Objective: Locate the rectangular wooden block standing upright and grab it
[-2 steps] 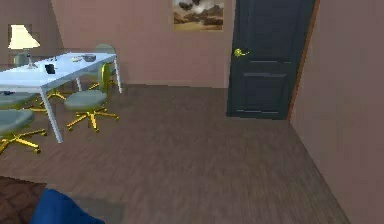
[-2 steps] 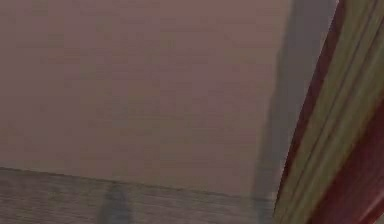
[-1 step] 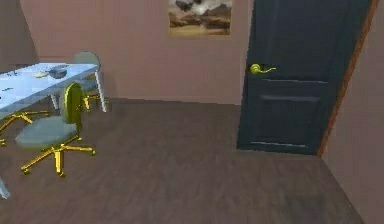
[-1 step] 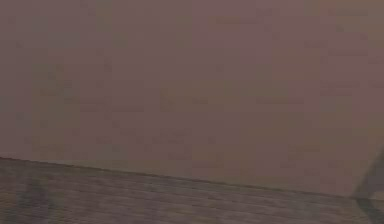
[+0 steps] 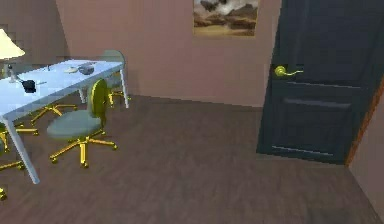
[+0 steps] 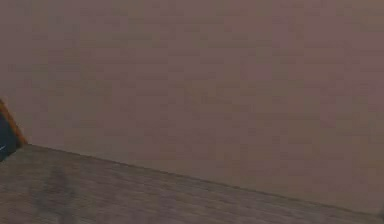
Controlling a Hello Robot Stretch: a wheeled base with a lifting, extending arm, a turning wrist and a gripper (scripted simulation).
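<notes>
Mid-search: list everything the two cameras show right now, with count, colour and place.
table: one, pale blue top, forward view's left
office chairs: at least two, green, yellow bases, by the table
lamp: one, cream shade, table's left end
small dark item: one, on the table, too small to name
picture: one, brown tones, back wall
door: one, dark, forward view's right
handle: one, gold, on the door
floor: brown wood
wall: plain, pinkish brown
</notes>
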